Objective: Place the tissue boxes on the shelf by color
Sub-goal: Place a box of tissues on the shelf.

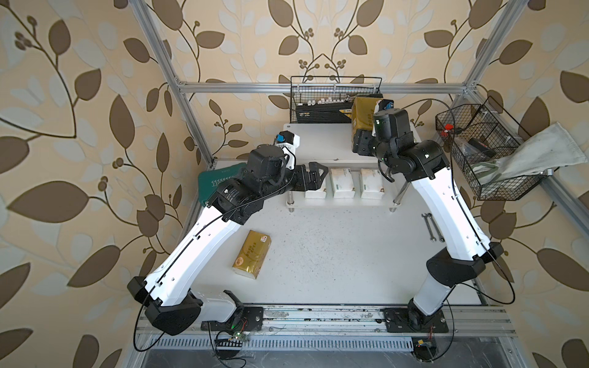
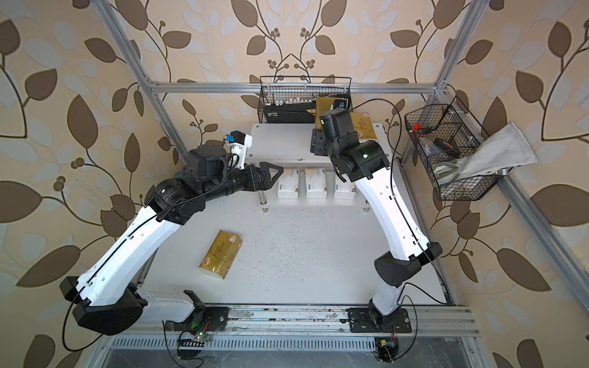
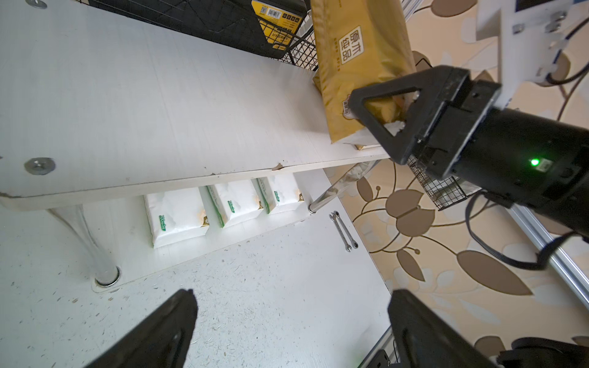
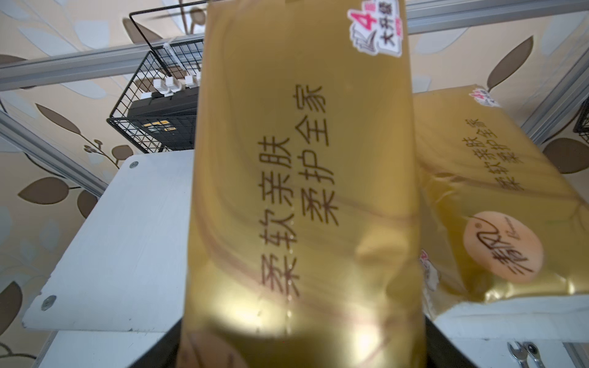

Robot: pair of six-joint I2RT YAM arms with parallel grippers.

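The right end effector (image 1: pixel 360 144) was closed on the lower end of a shiny gold soft tissue pack with white ends (image 4: pixel 302 191), which stood nearly upright over the upper board of the white two-tier shelf with chrome legs (image 1: pixel 322 140). A second gold pack (image 4: pixel 497 191) lay flat just beside it. Three white packs with green print (image 3: pixel 234 205) sat side by side on the lower board. A third gold pack (image 1: pixel 251 255) lay on the white worktop (image 1: pixel 334 255) before the shelf. The left end effector (image 3: pixel 291 298), near the shelf's front, was wide open and empty.
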